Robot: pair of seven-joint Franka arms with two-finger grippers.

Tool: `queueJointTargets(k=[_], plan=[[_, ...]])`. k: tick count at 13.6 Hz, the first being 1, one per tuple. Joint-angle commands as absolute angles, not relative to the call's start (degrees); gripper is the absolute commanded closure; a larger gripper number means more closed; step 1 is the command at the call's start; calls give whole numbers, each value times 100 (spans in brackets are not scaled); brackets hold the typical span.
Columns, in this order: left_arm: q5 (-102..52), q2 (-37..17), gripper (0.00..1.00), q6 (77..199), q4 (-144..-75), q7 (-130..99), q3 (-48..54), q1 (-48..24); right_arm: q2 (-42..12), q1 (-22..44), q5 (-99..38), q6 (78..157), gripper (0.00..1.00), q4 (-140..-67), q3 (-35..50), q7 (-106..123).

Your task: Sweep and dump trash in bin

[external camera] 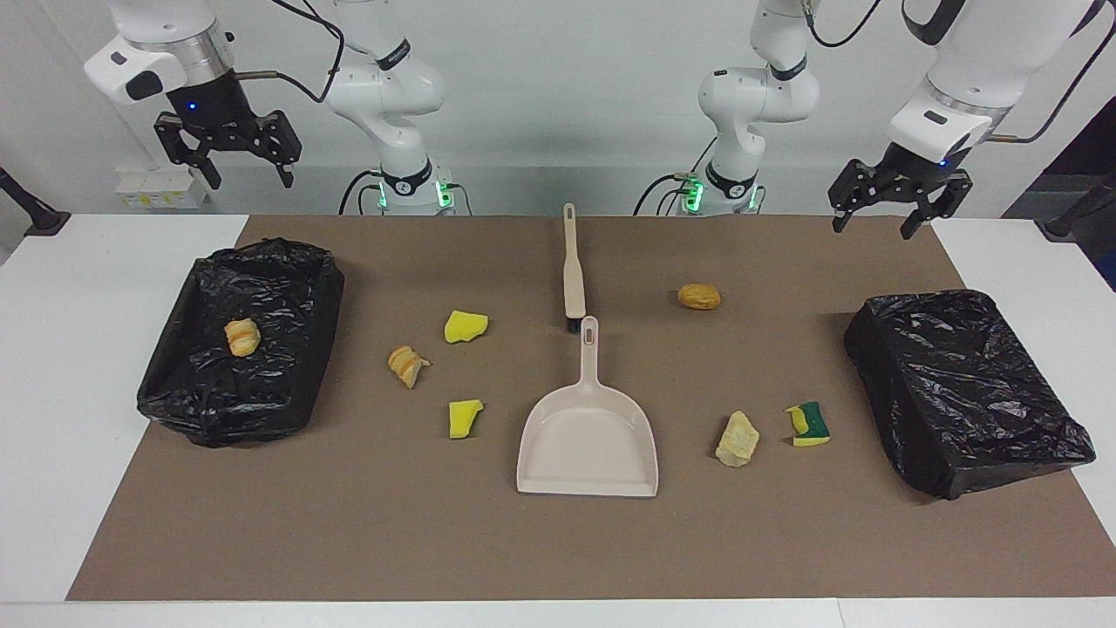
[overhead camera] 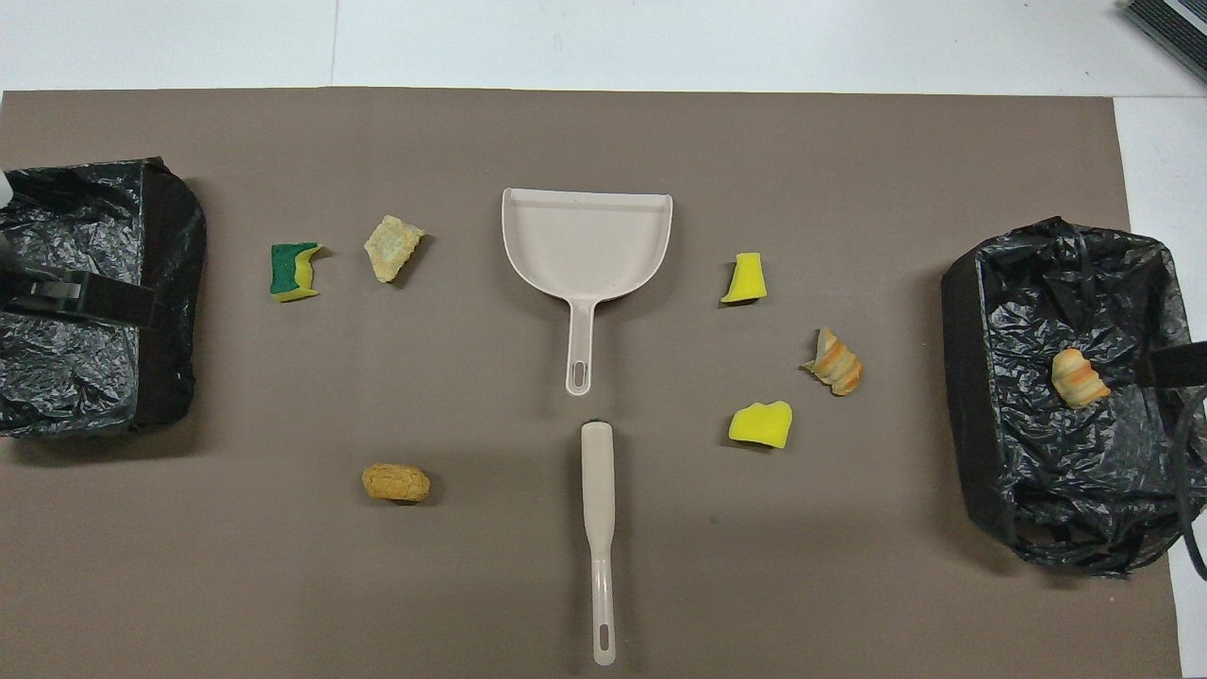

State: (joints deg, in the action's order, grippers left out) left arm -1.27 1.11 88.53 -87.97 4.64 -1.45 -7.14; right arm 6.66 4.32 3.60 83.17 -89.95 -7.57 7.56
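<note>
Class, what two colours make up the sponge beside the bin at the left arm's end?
The sponge is green and yellow, clearest in the overhead view.

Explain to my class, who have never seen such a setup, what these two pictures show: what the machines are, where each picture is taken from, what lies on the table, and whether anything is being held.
These are two robot arms at a table. One picture looks at them from across the table; the other looks down from above their end.

The left gripper and the right gripper both hang in the air, open and empty, waiting.

On the brown mat lie a beige dustpan and, nearer the robots, a brush. Scattered around them are scraps of trash: two yellow sponge chunks, a green-and-yellow sponge, a bread-like piece, a pale lump and a brown lump.

At each end stands a bin lined with black plastic. One already holds a bread-like scrap.
</note>
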Motion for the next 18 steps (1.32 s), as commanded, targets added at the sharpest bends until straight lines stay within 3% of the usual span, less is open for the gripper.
queueJointTargets(k=[1,8,11,18], plan=[[-62,167,0,8895,-8824,510,-193,-765,773,404,343,8385,0,-9123,-756,932],[-53,202,0,8807,-8859,527,-193,-773,773,413,387,8411,0,-9141,-747,932],[-70,343,0,8903,-9218,562,-176,-843,765,465,343,8429,0,-9176,-721,591],[-132,378,0,9834,-10150,475,-114,-1388,388,1537,299,8849,0,-9132,-624,-754]])
